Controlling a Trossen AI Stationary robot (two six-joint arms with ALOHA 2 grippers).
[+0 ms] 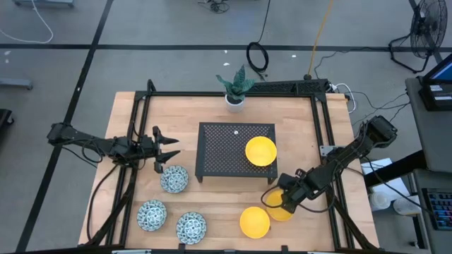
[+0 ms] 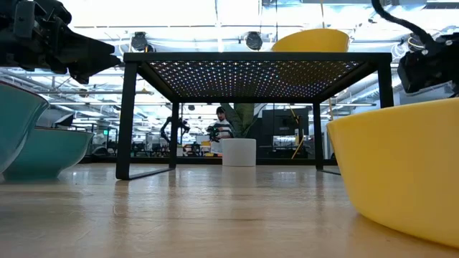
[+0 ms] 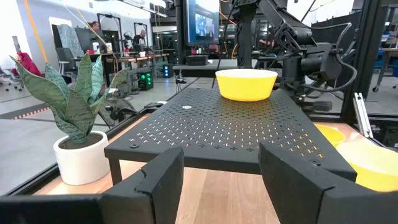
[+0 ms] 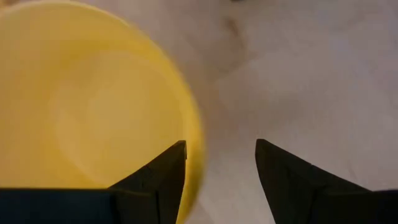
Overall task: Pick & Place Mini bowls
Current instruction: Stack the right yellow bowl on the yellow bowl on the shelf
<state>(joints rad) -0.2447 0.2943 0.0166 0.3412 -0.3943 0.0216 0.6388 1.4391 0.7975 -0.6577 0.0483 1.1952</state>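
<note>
One yellow mini bowl [image 1: 260,150] sits on the black perforated rack [image 1: 215,152]. Two more yellow bowls rest on the table near its right near corner [image 1: 280,209] [image 1: 254,221]. Three blue-green patterned bowls [image 1: 174,178] [image 1: 151,214] [image 1: 191,226] stand on the table's left near part. My right gripper [image 1: 284,199] is open and low over the right-hand yellow bowl [image 4: 93,112]. One finger [image 4: 165,171] is above the bowl's inside and the other [image 4: 280,171] is outside its rim [image 4: 200,140]. My left gripper [image 1: 169,149] is open, hovering left of the rack and facing it [image 3: 221,162].
A white plant pot [image 1: 235,101] with a green plant stands at the far edge behind the rack. A black frame [image 1: 321,127] runs around the table's sides. Bare wood lies between the rack and the near bowls. People and screens show in the room beyond the table.
</note>
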